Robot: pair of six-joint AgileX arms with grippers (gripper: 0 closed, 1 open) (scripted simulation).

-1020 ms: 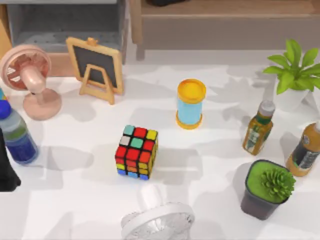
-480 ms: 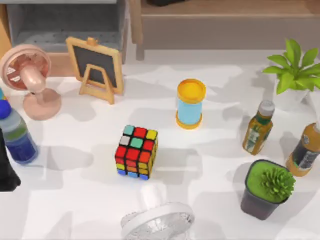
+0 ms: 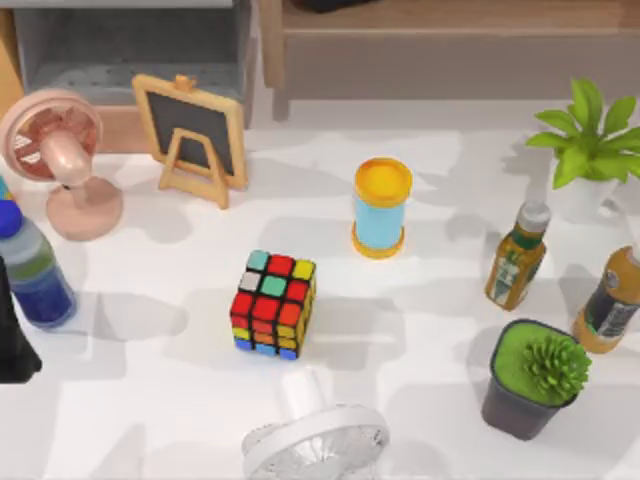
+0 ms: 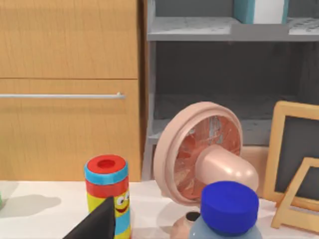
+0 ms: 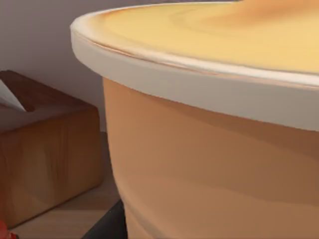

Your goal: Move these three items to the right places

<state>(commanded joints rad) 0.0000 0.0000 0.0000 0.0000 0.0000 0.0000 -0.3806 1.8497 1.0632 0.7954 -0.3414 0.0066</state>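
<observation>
Top view gives you a white table (image 3: 150, 400) with patchy shadows, backed by a grey shelf unit (image 3: 130, 50) at far left and a wooden unit (image 3: 450, 45) along the far edge. The puzzle cube (image 3: 273, 304) sits upright near the middle of the table, apart from everything around it. Beyond it to the right stands a yellow-capped blue cylinder (image 3: 381, 208). Along the left you have a pink desk fan (image 3: 55, 160), a small chalkboard easel (image 3: 192, 135) and a blue-capped bottle (image 3: 30, 265). On the right stand two tea bottles (image 3: 517, 255), a leafy plant in a white pot (image 3: 590, 140) and a succulent in a dark pot (image 3: 532, 378). A white fan (image 3: 315, 435) lies at the near edge.

You see the left arm (image 3: 12, 330) as a dark shape at the table's left edge, just beside the blue-capped bottle; you cannot tell how its fingers stand. Left wrist view faces a wooden cabinet (image 4: 70, 89), the grey shelves, the pink fan and a striped tube with a cartoon face (image 4: 107, 194). Right wrist view sits close against a tan tub with a pale rim (image 5: 209, 149), a wooden block (image 5: 45, 159) beside it.
</observation>
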